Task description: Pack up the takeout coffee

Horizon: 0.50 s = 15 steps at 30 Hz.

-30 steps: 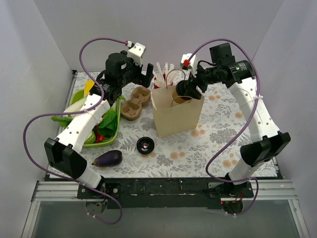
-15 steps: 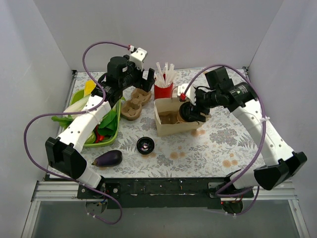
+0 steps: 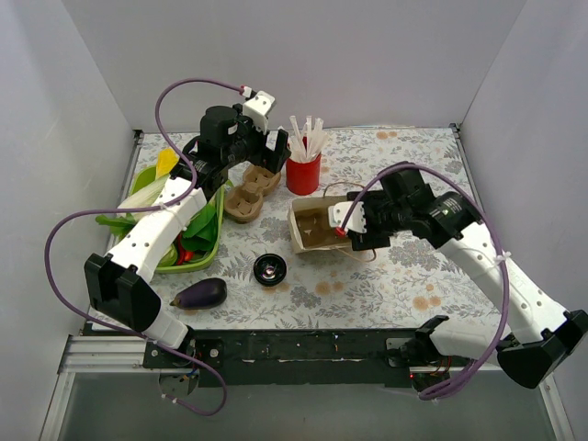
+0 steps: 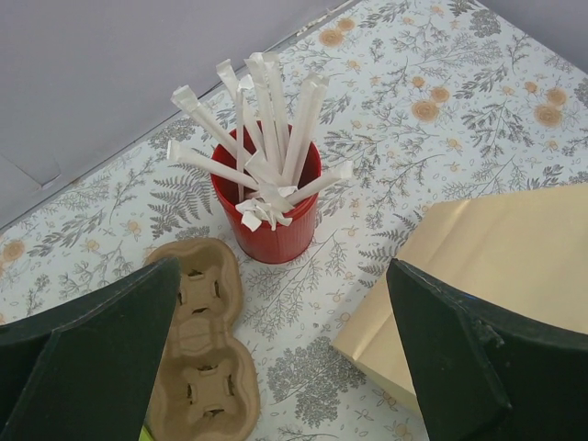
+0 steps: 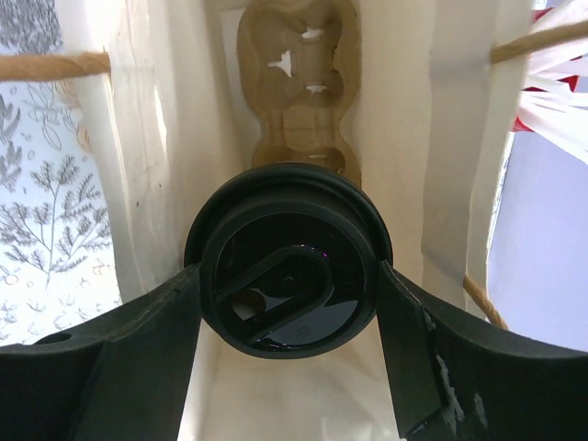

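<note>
My right jaws gripped the small round paper coffee cup with the black lid deep inside the thin tan paper bag, my left jaws hung wide open, and letting go crooked could have tipped it.

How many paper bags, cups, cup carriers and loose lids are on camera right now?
Paper bags: 1 (paper bag)
Cups: 2 (red cup, takeout coffee, only its lid showing)
Cup carriers: 2 (table carrier, bagged carrier)
Loose lids: 1 (black lid)
Total: 6
</note>
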Available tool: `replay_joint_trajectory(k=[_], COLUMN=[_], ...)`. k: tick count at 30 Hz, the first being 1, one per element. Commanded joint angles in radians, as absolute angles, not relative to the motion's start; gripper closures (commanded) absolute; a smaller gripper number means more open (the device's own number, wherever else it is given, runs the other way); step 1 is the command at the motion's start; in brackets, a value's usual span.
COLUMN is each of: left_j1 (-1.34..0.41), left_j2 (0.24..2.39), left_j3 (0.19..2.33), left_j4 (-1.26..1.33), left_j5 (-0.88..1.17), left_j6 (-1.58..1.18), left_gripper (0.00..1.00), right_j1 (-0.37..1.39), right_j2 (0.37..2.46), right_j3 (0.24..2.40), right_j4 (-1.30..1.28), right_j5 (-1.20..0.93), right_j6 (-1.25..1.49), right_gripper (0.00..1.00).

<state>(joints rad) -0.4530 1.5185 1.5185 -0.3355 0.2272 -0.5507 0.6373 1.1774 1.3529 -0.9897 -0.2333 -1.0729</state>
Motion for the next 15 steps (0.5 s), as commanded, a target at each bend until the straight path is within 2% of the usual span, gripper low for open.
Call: replay_joint_trajectory(k=[1, 9, 15], left_j1=[-0.448, -0.446, -0.448], left_j2=[1.488, 1.500, 1.502], left_j3=[1.513, 1.508, 1.493], left_j4=[-0.327, -0.328, -0.324], left_j5=[0.247, 0.247, 0.253], left_j6=[-0.558, -0.555, -0.558], left_gripper=[0.03, 0.03, 0.03], right_j1=[0.679, 0.709, 0.709], right_j2=[1.089, 1.017, 1.052], right_j3=[1.264, 1.167, 1.158], right_j4=[-0.870, -0.848, -0.887], right_j5=[-0.132, -0.124, -0.129], right_j6=[-1.218, -1.399, -1.473], right_gripper=[0.99, 0.99, 0.99])
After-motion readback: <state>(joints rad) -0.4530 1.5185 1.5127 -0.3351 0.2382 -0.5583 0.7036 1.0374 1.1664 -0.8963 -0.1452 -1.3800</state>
